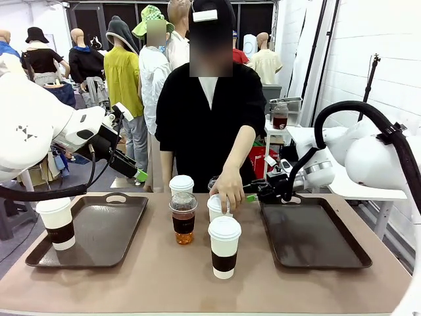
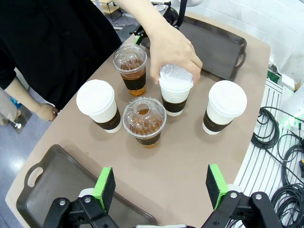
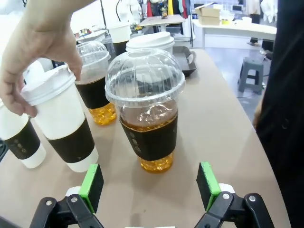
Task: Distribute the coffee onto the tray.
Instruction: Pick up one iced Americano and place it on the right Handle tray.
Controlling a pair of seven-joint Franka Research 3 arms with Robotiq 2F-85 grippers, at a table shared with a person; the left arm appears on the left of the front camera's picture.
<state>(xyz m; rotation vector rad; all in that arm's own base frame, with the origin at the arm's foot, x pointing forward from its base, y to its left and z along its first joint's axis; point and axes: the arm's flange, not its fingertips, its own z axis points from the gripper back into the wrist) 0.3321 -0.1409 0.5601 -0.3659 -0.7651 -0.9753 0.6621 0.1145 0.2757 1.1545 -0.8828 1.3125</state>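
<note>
Now, from your left: one paper cup (image 1: 56,224) already stands upright on the left tray (image 1: 105,234). The left gripper (image 2: 160,185) hangs over that tray with its jaws spread wide and empty, and the cluster of cups lies well ahead of it. Five cups stand mid-table between the two trays. The person's hand (image 1: 230,189) grips the lid of one sleeved paper cup (image 3: 61,123), which looks slightly tilted, so leave that one alone. What matters to you is the cup beside it. The dome-lidded cup (image 3: 147,111) stands upright, straight ahead of the right gripper (image 3: 149,185). It is centred on the gap between those wide, empty jaws but not yet between the pads. Your right arm is clearly the nearer one. I'd judge that a straight, level advance brings the pads to its sleeve. The right tray (image 1: 309,234) lies just beside that gripper.
</note>
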